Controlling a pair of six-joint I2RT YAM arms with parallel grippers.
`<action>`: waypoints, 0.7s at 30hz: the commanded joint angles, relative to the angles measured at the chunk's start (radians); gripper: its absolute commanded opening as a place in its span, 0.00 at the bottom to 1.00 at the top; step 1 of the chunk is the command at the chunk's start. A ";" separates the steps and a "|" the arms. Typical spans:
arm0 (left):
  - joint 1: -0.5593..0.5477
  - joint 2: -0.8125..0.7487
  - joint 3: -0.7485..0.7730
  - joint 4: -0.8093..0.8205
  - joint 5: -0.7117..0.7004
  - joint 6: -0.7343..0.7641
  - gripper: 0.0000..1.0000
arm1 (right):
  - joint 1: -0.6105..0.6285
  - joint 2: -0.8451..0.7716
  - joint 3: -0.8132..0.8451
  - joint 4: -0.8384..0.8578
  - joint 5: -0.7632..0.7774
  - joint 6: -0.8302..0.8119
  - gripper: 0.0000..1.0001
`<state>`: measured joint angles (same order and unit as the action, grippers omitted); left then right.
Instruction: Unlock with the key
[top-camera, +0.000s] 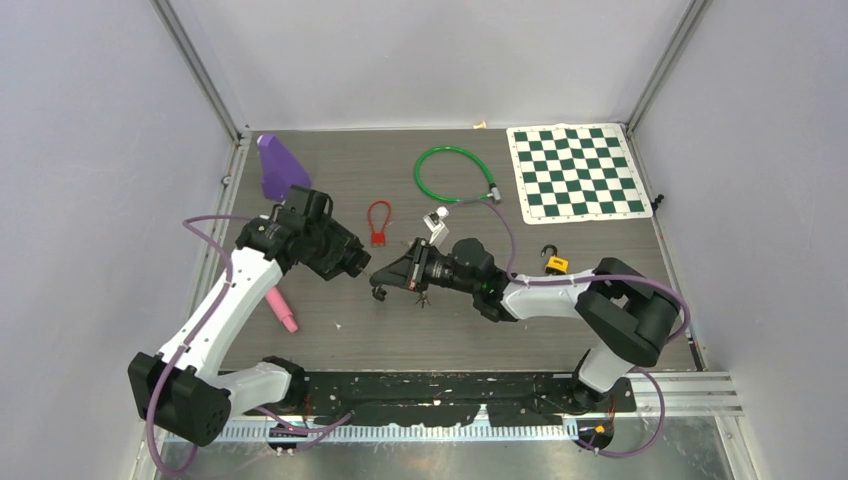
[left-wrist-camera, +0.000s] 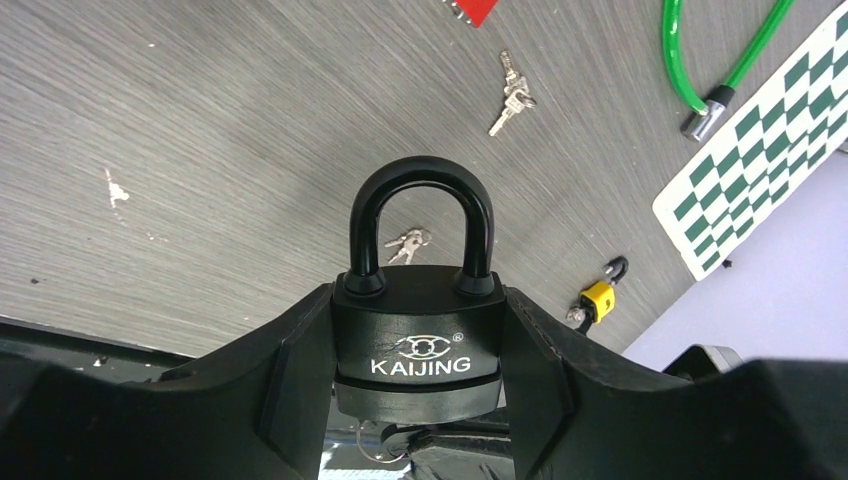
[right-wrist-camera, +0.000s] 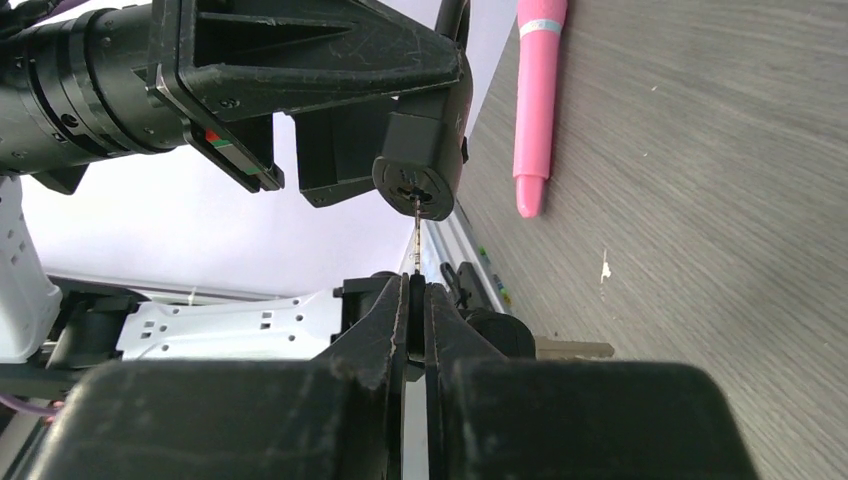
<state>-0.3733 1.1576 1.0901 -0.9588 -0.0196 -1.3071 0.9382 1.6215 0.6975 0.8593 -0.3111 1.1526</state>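
Note:
A black padlock (left-wrist-camera: 417, 345) marked KAIJING is held above the table, and my left gripper (left-wrist-camera: 417, 300) is shut on its body from both sides. Its shackle (left-wrist-camera: 420, 185) sits with both legs in the body. In the right wrist view the lock's round underside (right-wrist-camera: 418, 185) faces my right gripper (right-wrist-camera: 417, 292), which is shut on the key (right-wrist-camera: 416, 235). The thin blade runs straight up, and its tip is at the keyhole. From above, the two grippers meet at mid-table, left gripper (top-camera: 352, 262) facing right gripper (top-camera: 388, 274).
A pink marker (top-camera: 281, 308) lies by the left arm. Farther back are a purple wedge (top-camera: 280, 165), a red padlock (top-camera: 379, 225), a green cable lock (top-camera: 455, 175) and a chequered mat (top-camera: 578, 172). A yellow padlock (top-camera: 555, 263) and loose keys (left-wrist-camera: 512, 95) lie on the table.

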 joint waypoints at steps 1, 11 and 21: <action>-0.035 -0.038 0.014 0.085 0.132 -0.032 0.00 | 0.007 -0.057 0.005 0.070 0.165 -0.086 0.05; -0.084 0.012 0.097 -0.019 0.034 0.031 0.00 | 0.005 -0.018 -0.052 0.161 0.226 -0.063 0.05; -0.187 0.243 0.354 -0.307 -0.181 0.111 0.00 | -0.025 0.073 -0.158 0.414 0.269 0.000 0.05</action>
<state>-0.5240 1.3598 1.3651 -1.1210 -0.1837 -1.2205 0.9394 1.6306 0.5678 1.1328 -0.1555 1.1259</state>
